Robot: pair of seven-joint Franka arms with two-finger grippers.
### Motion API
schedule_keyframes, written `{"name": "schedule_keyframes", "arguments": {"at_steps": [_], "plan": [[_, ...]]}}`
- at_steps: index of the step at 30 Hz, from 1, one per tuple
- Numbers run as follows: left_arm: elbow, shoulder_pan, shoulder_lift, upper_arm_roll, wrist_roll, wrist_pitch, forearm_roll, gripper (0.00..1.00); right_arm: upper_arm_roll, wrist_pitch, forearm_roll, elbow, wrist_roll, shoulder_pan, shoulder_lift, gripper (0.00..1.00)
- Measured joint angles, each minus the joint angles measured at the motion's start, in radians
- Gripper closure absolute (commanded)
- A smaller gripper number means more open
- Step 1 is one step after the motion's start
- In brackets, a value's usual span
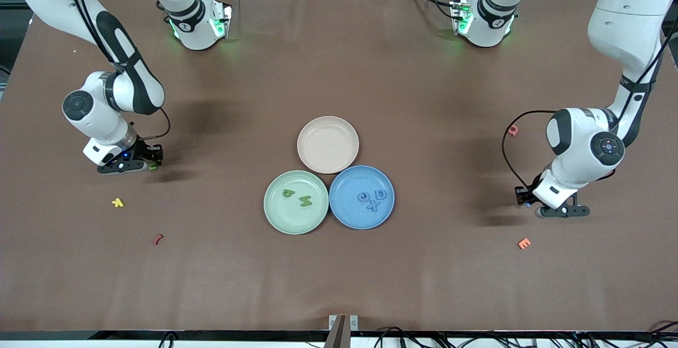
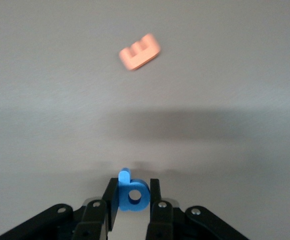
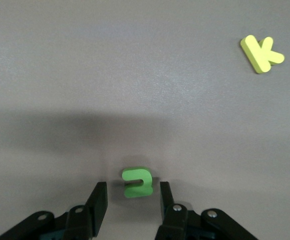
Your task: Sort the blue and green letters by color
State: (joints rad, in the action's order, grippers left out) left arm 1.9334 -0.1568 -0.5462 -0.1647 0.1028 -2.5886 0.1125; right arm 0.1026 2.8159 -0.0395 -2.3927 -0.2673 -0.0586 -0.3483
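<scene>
The left gripper (image 2: 133,196) pinches a blue P (image 2: 132,192) between its fingers, low over the table (image 1: 339,62) near the left arm's end beside the orange E (image 2: 140,51), forearm bent steeply down. The right gripper (image 3: 132,200), fingers spread apart, straddles a small green U (image 3: 136,182) lying on the table near the right arm's end, by a yellow K (image 3: 261,53). Two green letters (image 1: 297,197) sit in the green plate (image 1: 275,213); three blue letters (image 1: 372,198) in the blue plate (image 1: 347,215).
</scene>
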Motion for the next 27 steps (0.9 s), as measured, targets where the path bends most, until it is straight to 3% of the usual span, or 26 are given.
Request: {"name": "schedule_keyframes", "arguments": {"at_steps": [7,15,20,27], "plan": [[-0.072,0.082,0.006,-0.054,0.279,0.043,0.000,1.00,-0.085,0.003,0.000,0.008,-0.001,-0.089,-0.012,0.50],[-0.108,0.240,0.006,-0.057,0.581,0.045,0.000,1.00,-0.104,0.004,0.000,0.019,-0.003,-0.106,-0.024,0.51],[-0.132,0.332,0.006,-0.058,0.742,0.046,0.000,1.00,-0.105,0.008,0.000,0.021,-0.005,-0.107,-0.026,0.59],[-0.147,0.468,0.001,-0.056,0.921,0.048,0.000,1.00,-0.105,0.023,0.000,0.021,-0.007,-0.108,-0.030,0.78]]}}
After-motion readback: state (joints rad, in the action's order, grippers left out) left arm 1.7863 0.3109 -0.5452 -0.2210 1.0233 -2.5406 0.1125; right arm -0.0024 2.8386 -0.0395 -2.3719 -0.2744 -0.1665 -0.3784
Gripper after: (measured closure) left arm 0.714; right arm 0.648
